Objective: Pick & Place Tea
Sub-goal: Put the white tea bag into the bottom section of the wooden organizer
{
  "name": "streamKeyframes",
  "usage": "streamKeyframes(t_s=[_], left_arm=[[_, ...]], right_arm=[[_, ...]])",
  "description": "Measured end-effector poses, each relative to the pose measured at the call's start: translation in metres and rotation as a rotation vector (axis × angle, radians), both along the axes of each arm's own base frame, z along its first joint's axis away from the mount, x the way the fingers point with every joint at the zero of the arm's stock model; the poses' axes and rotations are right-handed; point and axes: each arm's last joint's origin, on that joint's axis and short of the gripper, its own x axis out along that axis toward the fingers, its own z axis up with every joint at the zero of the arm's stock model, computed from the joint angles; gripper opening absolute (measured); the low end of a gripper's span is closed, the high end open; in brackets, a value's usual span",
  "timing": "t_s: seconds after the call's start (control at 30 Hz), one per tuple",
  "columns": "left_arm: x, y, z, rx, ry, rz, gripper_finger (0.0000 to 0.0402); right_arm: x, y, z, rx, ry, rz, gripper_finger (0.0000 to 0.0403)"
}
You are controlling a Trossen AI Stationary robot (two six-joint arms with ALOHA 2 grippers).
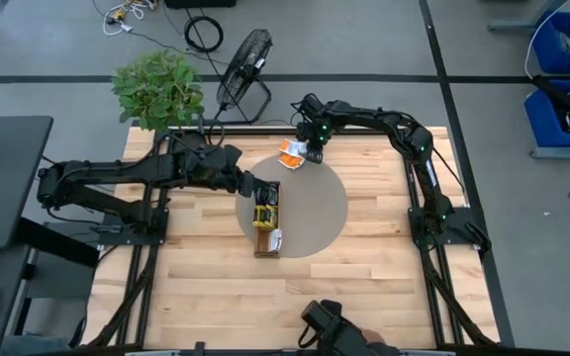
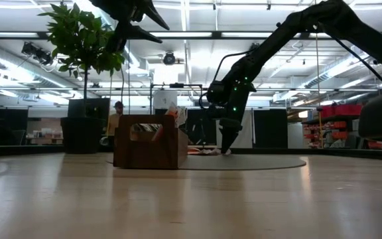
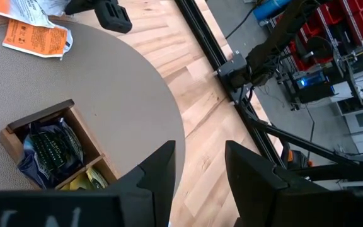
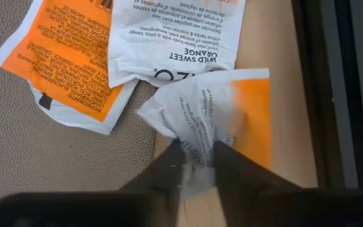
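At the mat's far edge, the right gripper (image 4: 197,165) pinched a crumpled orange-and-white sachet (image 4: 232,120), beside two more sachets (image 4: 68,63). Above the wooden tray (image 1: 266,220), which held dark and yellow sachets (image 3: 52,148), the left gripper (image 3: 197,167) hung part-open and empty.

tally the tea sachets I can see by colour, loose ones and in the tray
Orange-and-white: 4, 3 loose by the mat edge (one pinched by the right gripper), 1 in the tray
Dark blue-black: 1, in the wooden tray
Yellow-green: at least 2, beside it
Total visible: at least 7
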Motion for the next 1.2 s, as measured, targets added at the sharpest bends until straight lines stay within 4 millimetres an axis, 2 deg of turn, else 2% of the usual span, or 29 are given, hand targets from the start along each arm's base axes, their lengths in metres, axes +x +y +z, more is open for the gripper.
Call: streamKeyframes(t_s=[0.13,0.2,0.4,0.7,0.83,0.93,1.2], left_arm=[[0.0,0.0,0.0,0.0,0.0,0.0,0.0142],[0.0,0.0,0.0,0.0,0.0,0.0,0.0142],[0.0,0.0,0.0,0.015,0.004,-0.008,0.0142],[0.0,0.0,0.0,0.07,0.015,-0.039,0.0142],[0.0,-0.003,0.0,0.189,0.035,-0.112,0.0142],[0.002,-0.008,0.002,0.341,0.041,-0.207,0.0142],[0.009,-0.023,0.015,0.75,-0.055,-0.398,0.0142]], right_arm=[[0.0,0.0,0.0,-0.004,0.005,0.005,0.0027],[0.0,0.0,0.0,-0.011,0.011,0.005,0.001],[-0.004,0.002,0.011,-0.044,0.033,-0.005,0.0006],[-0.015,0.014,0.059,-0.066,-0.002,-0.031,0.0003],[-0.024,0.03,0.087,0.049,-0.051,-0.063,0.0002],[-0.03,0.048,0.109,0.179,-0.103,-0.09,0.0002],[-0.036,0.105,0.169,0.511,-0.29,-0.106,0.0002]])
